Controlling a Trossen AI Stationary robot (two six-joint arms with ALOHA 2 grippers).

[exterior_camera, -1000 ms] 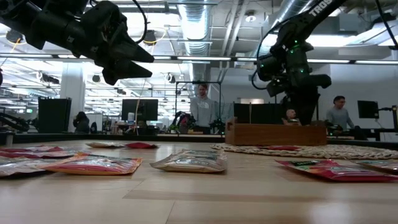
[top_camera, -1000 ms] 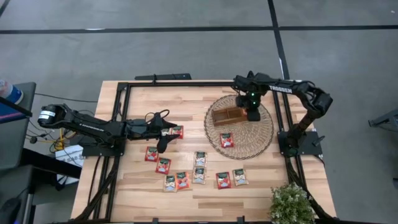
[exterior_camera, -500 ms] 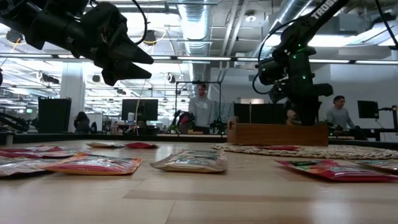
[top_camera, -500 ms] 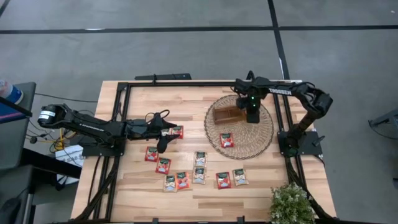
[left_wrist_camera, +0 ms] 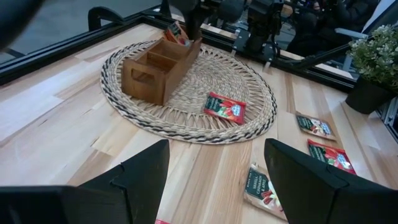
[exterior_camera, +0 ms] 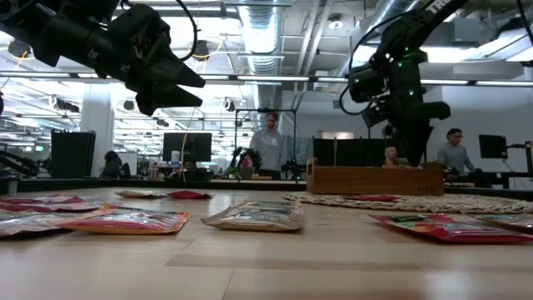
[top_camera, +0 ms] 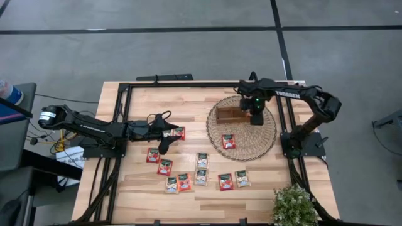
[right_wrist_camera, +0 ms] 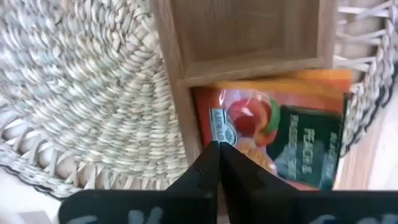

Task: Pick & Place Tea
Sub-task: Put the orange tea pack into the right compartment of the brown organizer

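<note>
Two sachets [right_wrist_camera: 280, 134] in the wooden tray [top_camera: 230, 115], ten waiting.
Right claw [top_camera: 256, 119], pressed together, hovers above it; left claw [top_camera: 164, 143] spread over the bench [top_camera: 138, 100]; one red sachet [top_camera: 228, 141] on the wicker mat [top_camera: 267, 141].

The table [top_camera: 138, 100] is made of pale blond wood with visible plank seams and is framed by black rails. The round mat [top_camera: 264, 141] is woven in straw beige, with a darker ring worked near its edge. The tray [left_wrist_camera: 152, 71] is of mid-brown wood. Red sachets [top_camera: 164, 167] and pale green-beige sachets [top_camera: 201, 159], each printed with a small picture, are seen on the table. The front sachet in the tray [right_wrist_camera: 280, 134] is coloured orange with a dark green panel and a red fruit picture. Both arms are black. The plant [top_camera: 294, 206] is green.
</note>
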